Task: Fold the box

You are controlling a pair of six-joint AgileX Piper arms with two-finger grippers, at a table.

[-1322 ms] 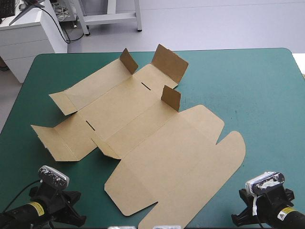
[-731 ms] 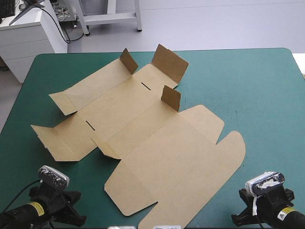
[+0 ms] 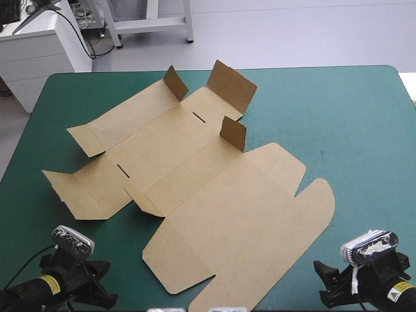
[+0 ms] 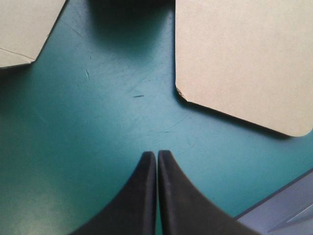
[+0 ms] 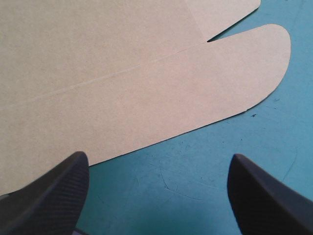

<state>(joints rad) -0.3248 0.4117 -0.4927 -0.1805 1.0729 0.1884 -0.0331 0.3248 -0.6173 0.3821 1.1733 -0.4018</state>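
**High view.** The box (image 3: 195,175) lies unfolded across the middle of the bench (image 3: 351,117). Its long axis runs on the diagonal, from the wing panels at the far left to the rounded lid flap (image 3: 305,208) at the near right. Three small flaps (image 3: 231,86) at the box's far end stand raised, and the flaps at its left end are tilted up too. My left pincer (image 3: 101,292) sits off the box's near-left corner and my right pincer (image 3: 328,286) off the lid flap. Neither touches the board.

**Left wrist view.** My left pincer (image 4: 156,154) is closed, its black fingers meeting in a point over teal-green cover. One box corner (image 4: 244,58) lies ahead to one side, well apart from the tips.

**Right wrist view.** My right pincer (image 5: 156,156) stands wide open and holds nothing. The lid flap's curved edge (image 5: 122,88) lies just ahead of it.

**Finding.** The right arm is the nearer one – the flap edge faces straight into its open fingers. I see nothing standing between either pincer and the box.
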